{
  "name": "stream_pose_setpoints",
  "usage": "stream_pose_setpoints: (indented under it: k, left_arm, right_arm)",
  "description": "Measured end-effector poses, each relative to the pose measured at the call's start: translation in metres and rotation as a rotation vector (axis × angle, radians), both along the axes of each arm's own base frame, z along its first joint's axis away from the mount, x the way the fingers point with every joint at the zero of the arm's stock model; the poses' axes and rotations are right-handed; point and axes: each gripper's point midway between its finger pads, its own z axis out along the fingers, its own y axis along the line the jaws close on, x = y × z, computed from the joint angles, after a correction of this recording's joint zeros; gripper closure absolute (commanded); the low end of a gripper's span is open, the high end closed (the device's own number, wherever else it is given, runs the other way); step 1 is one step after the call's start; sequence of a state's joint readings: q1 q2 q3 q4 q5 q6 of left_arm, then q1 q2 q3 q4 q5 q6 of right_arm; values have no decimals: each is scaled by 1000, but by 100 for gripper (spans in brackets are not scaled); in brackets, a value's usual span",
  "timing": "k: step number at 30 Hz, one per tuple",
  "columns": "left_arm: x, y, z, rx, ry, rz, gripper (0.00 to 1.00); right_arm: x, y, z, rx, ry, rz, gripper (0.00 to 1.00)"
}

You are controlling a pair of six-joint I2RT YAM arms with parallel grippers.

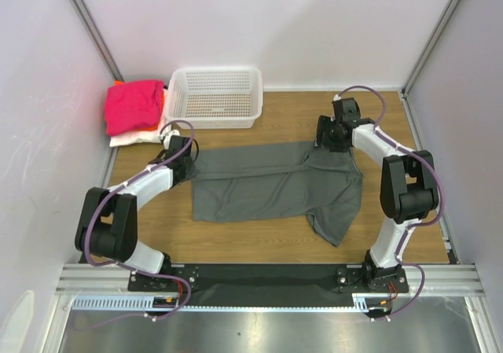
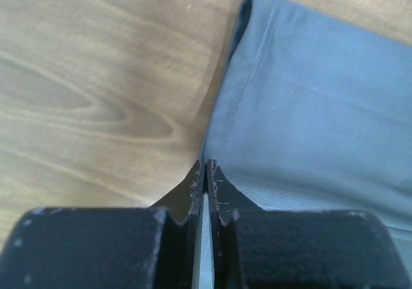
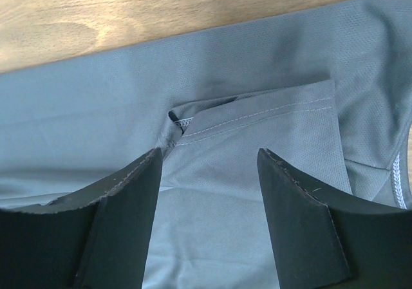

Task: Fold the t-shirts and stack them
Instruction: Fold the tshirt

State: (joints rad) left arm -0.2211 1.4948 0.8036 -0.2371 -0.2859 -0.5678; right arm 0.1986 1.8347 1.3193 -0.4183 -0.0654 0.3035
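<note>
Lying mid-desk and only partly folded, the dark grey t-shirt awaits finishing and adding to the pink-topped pile in the far-left corner, with the left jaws pinched shut on its edge and the right jaws open and empty above its sleeve.

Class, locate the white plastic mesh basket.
In the top view, the basket stands at the far side, left of centre, just right of the magenta-pink t-shirt pile.
</note>
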Motion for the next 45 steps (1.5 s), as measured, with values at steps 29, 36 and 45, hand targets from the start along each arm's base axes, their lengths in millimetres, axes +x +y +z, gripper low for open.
stream_pose_setpoints:
  k: [29, 36, 45]
  left_arm:
    - [42, -63, 74, 26, -186, -251, 16]
    - [53, -106, 53, 11, -151, -386, 13]
    - [58, -126, 18, -23, -62, -437, 8]
  right_arm:
    - [13, 23, -38, -217, 130, 85, 29]
    - [-2, 6, -38, -337, 189, 32, 21]
    - [-10, 16, -33, -444, 182, 40, 21]
